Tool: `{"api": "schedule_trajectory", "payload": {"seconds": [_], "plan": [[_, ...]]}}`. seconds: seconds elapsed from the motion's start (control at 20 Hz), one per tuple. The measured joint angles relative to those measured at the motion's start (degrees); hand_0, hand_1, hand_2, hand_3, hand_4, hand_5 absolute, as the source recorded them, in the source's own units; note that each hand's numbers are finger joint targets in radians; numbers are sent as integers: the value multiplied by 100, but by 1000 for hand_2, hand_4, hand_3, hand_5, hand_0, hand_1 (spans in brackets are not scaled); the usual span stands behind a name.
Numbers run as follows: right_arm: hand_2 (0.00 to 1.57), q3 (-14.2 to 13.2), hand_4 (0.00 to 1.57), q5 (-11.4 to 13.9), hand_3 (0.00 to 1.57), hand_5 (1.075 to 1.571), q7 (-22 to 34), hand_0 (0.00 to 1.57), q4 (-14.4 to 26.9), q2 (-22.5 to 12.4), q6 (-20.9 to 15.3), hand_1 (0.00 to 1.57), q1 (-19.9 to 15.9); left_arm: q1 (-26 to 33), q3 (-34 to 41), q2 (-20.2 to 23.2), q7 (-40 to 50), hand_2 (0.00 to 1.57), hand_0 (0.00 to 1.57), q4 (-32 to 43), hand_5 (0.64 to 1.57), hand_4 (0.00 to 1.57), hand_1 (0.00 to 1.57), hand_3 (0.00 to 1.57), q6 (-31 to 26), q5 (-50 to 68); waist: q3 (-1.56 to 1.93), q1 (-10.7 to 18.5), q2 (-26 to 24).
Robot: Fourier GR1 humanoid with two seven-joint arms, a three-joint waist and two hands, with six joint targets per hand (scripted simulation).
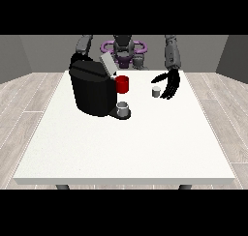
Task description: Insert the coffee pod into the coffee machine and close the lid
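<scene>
I see the coffee pod point(156, 91), a small grey-white cylinder, standing upright on the white table point(126, 148) toward the far edge, right of centre. Just right of it hangs the hand at the view's right point(169, 84), palm turned toward the pod, fingers spread and relaxed, thumb reaching out to the left above the pod; I cannot tell whether anything touches it, but nothing is curled round it. Left of the pod sits the black coffee machine point(92, 91), its grey lid point(107, 64) tilted up and open. A red part point(122, 84) shows at the machine's right side, under the lid. Nearer me, a small grey cup point(123, 108) stands on the machine's base. The other arm runs down behind the machine at the view's left; I do not see its hand.
</scene>
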Motion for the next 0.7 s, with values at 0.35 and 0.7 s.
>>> {"api": "schedule_trajectory", "payload": {"seconds": [0.35,0.7], "plan": [[0,64,513,20,0,1571,110,0,-86,2,22,0,22,-216,-136,43,-184,851,719,403,1571,151,719,619,366,-516,1,-99,-45],[0,-85,535,-167,0,1571,47,0,-65,-46,123,0,-47,-386,-109,-81,-461,1042,920,678,1571,361,920,829,997,-834,4,-108,26]]}}
